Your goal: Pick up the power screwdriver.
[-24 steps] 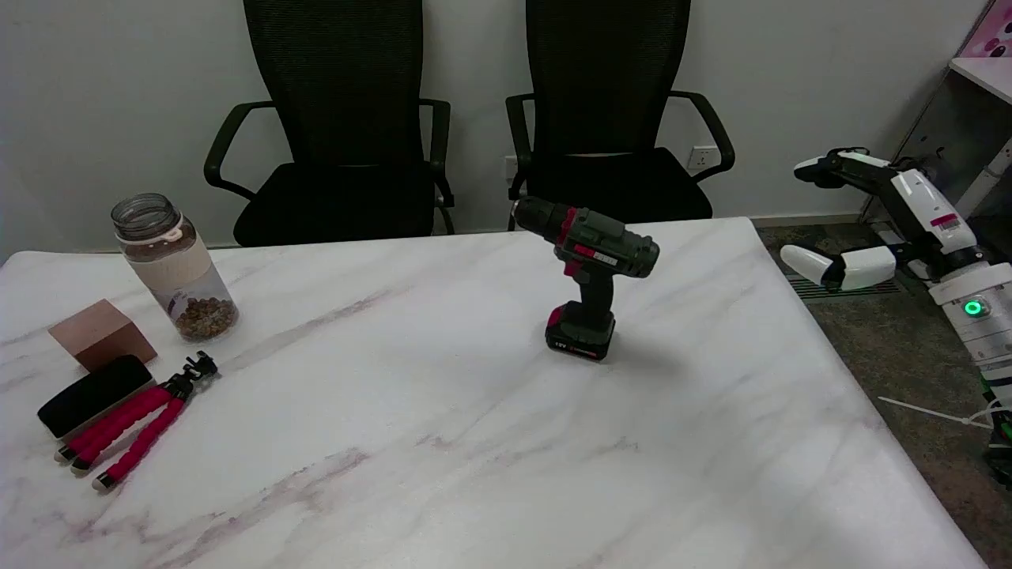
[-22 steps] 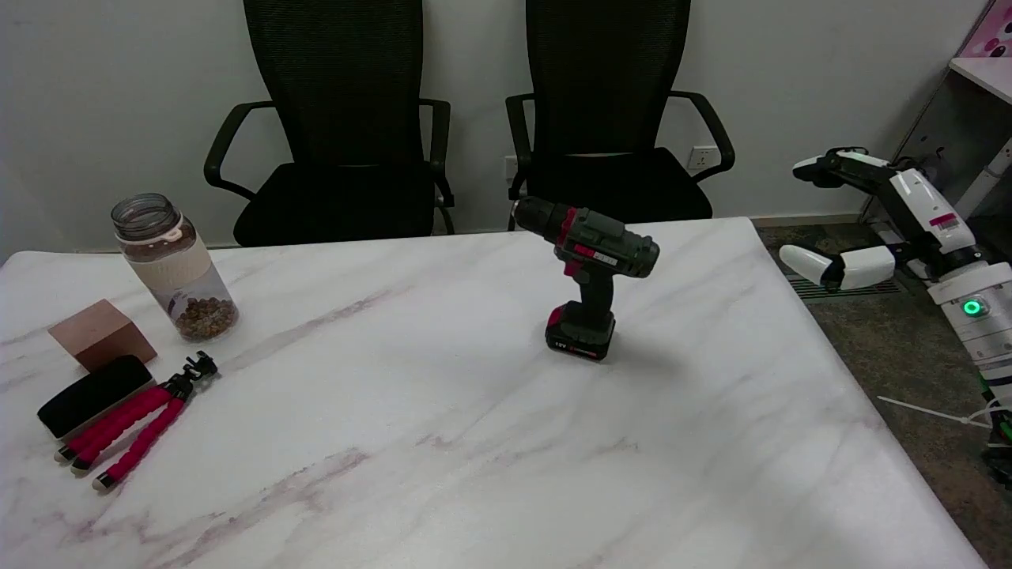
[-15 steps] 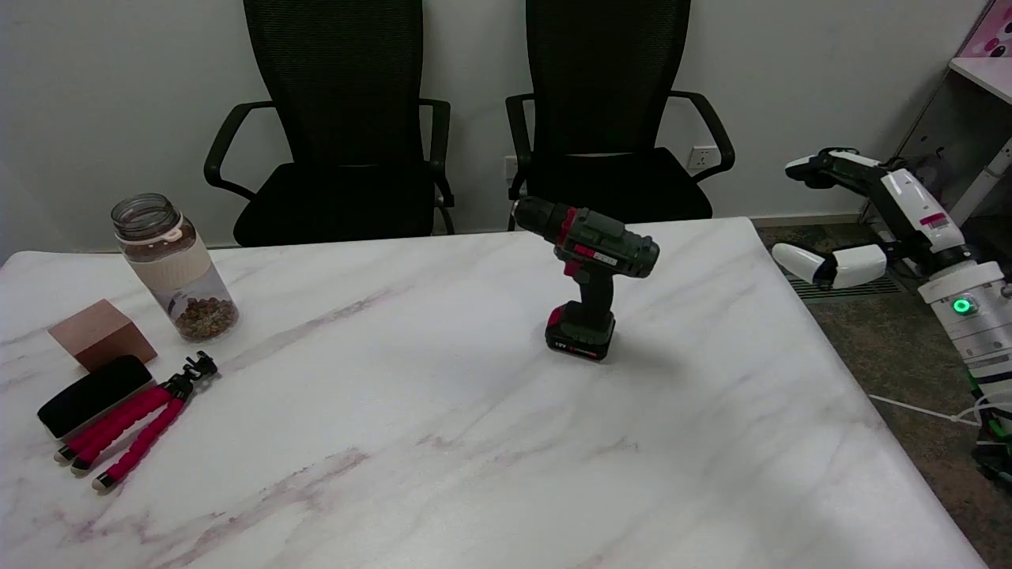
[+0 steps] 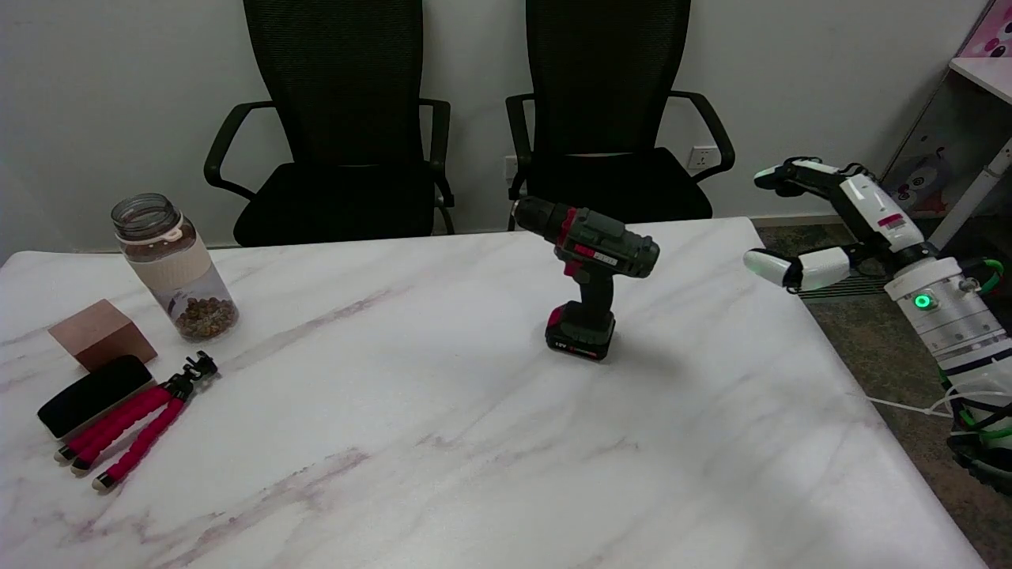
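The power screwdriver (image 4: 593, 273) stands upright on its battery base on the white marbled bench (image 4: 443, 442), right of centre toward the far edge, its chuck pointing left. The right robot hand (image 4: 822, 229) hangs in the air beyond the bench's right edge, well apart from the tool and to its right, fingers spread and holding nothing, pointing left toward it.

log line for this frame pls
phase: approach | right hand: fingers apart, holding nothing, over table's right edge | green-and-red power screwdriver: upright on its battery base, white marble table, untouched
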You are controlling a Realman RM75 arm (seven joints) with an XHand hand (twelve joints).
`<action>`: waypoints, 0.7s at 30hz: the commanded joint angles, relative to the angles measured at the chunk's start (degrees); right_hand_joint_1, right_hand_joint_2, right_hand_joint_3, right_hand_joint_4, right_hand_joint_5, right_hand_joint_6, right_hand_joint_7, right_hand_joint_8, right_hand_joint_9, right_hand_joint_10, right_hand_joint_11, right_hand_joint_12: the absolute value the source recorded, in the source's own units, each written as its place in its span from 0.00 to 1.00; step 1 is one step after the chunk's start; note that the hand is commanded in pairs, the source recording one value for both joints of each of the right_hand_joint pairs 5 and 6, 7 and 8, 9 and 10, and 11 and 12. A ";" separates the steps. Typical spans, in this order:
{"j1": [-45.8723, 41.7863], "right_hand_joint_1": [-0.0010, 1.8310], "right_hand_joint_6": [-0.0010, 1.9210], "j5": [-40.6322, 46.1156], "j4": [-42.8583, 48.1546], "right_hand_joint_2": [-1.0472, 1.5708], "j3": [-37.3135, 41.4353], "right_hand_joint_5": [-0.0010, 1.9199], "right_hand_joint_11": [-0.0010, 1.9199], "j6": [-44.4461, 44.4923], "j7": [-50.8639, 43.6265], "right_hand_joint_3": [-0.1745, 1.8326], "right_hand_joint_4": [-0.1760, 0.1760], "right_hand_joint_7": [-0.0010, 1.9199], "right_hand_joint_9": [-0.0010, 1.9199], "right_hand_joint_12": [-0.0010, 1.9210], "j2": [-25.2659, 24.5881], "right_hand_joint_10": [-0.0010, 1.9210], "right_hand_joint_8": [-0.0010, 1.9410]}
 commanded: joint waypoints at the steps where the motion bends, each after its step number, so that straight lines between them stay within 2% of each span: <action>1: 1.66 0.47 0.28 -9.03 5.66 0.51 -0.51 0.28 0.30 4.89 -1.09 0.49 0.01 0.28 0.23 0.30 -0.67 0.23 0.28; 10: 0.97 0.47 0.29 -5.60 6.78 0.52 -0.06 0.29 0.30 4.89 -1.61 0.48 0.00 0.29 0.24 0.30 -0.90 0.24 0.28; 21: 2.21 0.48 0.29 -6.57 3.64 0.54 0.55 0.29 0.29 8.69 -3.54 0.45 0.00 0.29 0.24 0.29 0.14 0.24 0.29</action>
